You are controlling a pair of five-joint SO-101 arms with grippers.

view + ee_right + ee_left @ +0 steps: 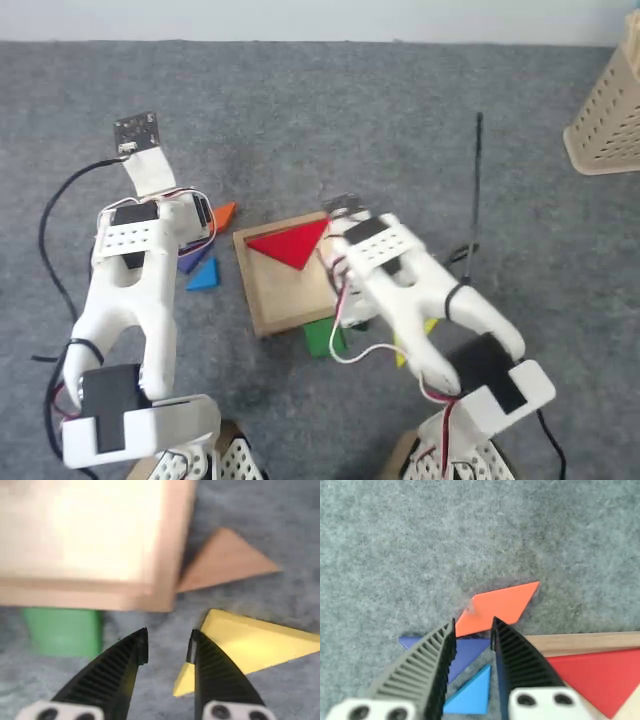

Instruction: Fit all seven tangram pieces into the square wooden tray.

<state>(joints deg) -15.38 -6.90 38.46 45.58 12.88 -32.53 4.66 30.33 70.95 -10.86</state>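
High view: only the red triangle (pixel 290 245) is lying in the centre-frame tray (pixel 280 297), six pieces (pixel 203 275) waiting outside; left gripper (pixel 472 625) is hovering and right gripper (pixel 167 637) is down at the surface, both slightly parted.

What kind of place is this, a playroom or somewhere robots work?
Most likely a robot workbench, not a playroom: the left arm and right arm stand on a grey mat by a wooden tray holding a red triangle.
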